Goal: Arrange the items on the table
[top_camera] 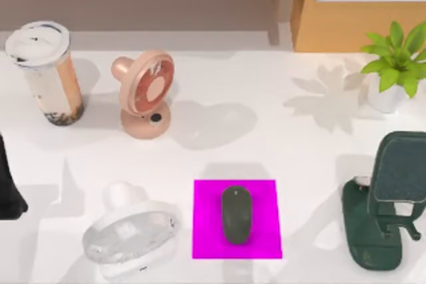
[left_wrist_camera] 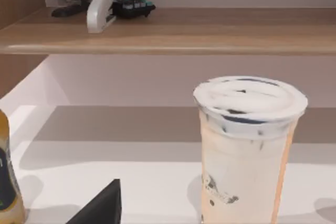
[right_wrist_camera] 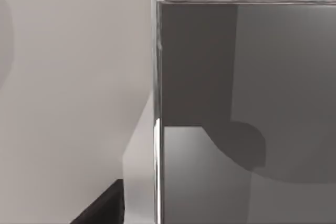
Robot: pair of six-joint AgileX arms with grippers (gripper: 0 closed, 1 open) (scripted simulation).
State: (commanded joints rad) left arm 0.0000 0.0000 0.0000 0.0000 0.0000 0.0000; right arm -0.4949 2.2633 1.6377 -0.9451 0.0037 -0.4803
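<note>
The drink cup (top_camera: 48, 71) stands upright at the far left of the tabletop (top_camera: 266, 144), ahead of the left arm's jaws and apart from them; whether those jaws, or the right arm's, are apart or together cannot be told. Judged tall, smooth-walled and top-heavy if full, it should be taken around mid-body, below the white lid. The mouse (top_camera: 236, 214) lies on the magenta mat (top_camera: 206, 231).

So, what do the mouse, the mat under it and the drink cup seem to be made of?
Mouse: probably matte dark grey plastic, with no glare. Magenta mat: flat, evenly coloured, maybe rubber or fabric; unclear. Drink cup: likely clear plastic, since the brownish-cream drink shows through, with a white lid.
</note>
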